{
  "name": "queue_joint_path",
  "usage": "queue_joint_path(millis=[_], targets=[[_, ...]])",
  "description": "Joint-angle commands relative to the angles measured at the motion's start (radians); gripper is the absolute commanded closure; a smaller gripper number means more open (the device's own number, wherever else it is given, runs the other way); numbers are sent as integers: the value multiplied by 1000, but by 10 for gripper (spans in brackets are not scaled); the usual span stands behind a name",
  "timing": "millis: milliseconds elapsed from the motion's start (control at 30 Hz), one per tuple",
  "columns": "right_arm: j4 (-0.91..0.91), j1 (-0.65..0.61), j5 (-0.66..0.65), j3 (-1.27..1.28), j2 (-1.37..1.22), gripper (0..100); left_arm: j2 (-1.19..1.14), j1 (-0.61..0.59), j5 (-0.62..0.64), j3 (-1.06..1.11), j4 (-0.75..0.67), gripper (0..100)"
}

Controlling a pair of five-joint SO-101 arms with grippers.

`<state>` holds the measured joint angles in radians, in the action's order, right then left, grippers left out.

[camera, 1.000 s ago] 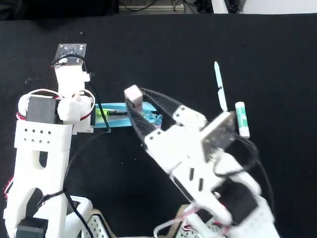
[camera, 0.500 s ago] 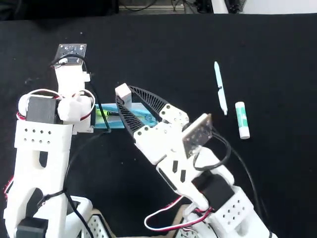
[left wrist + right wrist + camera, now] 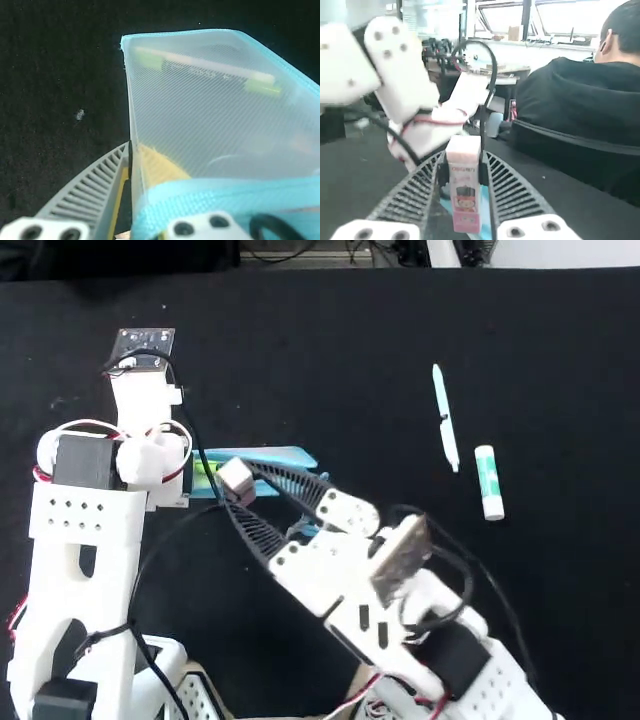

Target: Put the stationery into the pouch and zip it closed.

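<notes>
Loading step: R hand pinching eraser over pouch, just beside L hand, which clamps pouch end. Next: push eraser in, release w/o snagging.

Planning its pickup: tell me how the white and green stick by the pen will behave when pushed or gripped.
The white and green stick lies on its side and looks round, so a sideways push would likely roll it across the table. It looks rigid and small, so probably light. Its smooth shell might slip when gripped.
</notes>
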<state>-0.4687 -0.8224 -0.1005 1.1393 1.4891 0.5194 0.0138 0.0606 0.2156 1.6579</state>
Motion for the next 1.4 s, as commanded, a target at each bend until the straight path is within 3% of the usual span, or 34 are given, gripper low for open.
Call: queue_joint_path(millis=[0, 133, 500, 633, 833, 1200, 1367], targets=[[123, -15, -95, 70, 19, 987, -8, -15, 2, 27, -8, 970], [327, -14, -121, 216, 10, 987, -8, -18, 2, 28, -8, 970], [341, -14, -123, 257, 10, 987, -11, -18, 2, 27, -8, 970], [239, 12, -115, 243, 10, 969, -9, -19, 2, 27, -8, 970], [-20, 23, -9, 140, 10, 765, -14, -15, 2, 27, -8, 970], [-230, 26, 12, -150, 19, 890, -12, -21, 2, 30, -8, 970], [-334, 184, 12, -312, 19, 904, -8, -21, 2, 31, -8, 970]])
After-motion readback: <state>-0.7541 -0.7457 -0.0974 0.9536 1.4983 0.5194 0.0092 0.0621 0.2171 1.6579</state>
